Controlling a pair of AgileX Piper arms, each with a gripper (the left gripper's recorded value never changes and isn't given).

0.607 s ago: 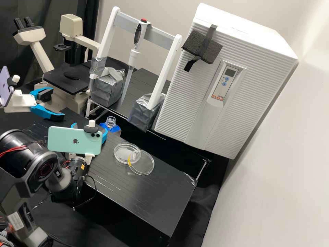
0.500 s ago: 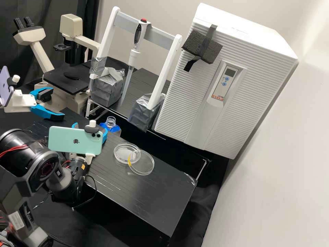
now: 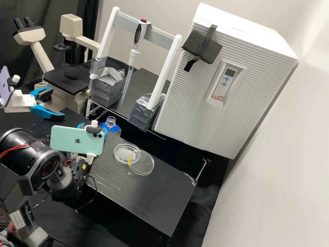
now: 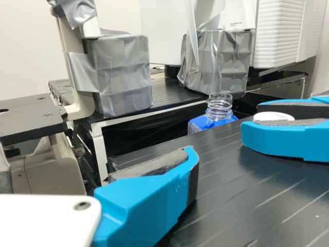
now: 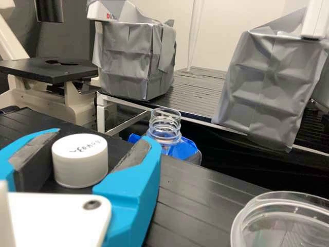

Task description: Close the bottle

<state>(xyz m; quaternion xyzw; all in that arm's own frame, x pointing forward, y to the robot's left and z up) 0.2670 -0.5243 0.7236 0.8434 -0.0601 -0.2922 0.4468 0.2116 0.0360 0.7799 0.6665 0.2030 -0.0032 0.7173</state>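
White cap (image 5: 79, 160) is being held in the right gripper (image 5: 91, 150), jaws clamped on its sides, low over the black bench (image 3: 147, 192). Two clear petri dishes (image 3: 141, 164) are lying overlapped just beside the gripper on the bench; they are being left alone, and should be. Just beyond the cap, the bottle (image 5: 165, 129) is standing upright past the bench's far edge, lower part hidden by that edge, blue body, clear threaded neck open, nothing on it.

Judged step: cap is being brought to the neck, seating not yet done. To do it well, cap is to be raised clear of the rim first, centred over the mouth, kept level, lowered straight down, and only then twisted. A sideways approach at rim height is risking a knocked bottle. Bottle is not being braced by anything, so twisting torque may be spinning it.

Left gripper (image 3: 57, 104) is hanging well apart to one side, jaws wide apart, nothing held; bracing could be handed to it. Farther back, grey-taped blocks (image 5: 134, 56) of the pipette stand (image 3: 154, 34) are sitting near behind the bottle, so overshoot room is being limited.
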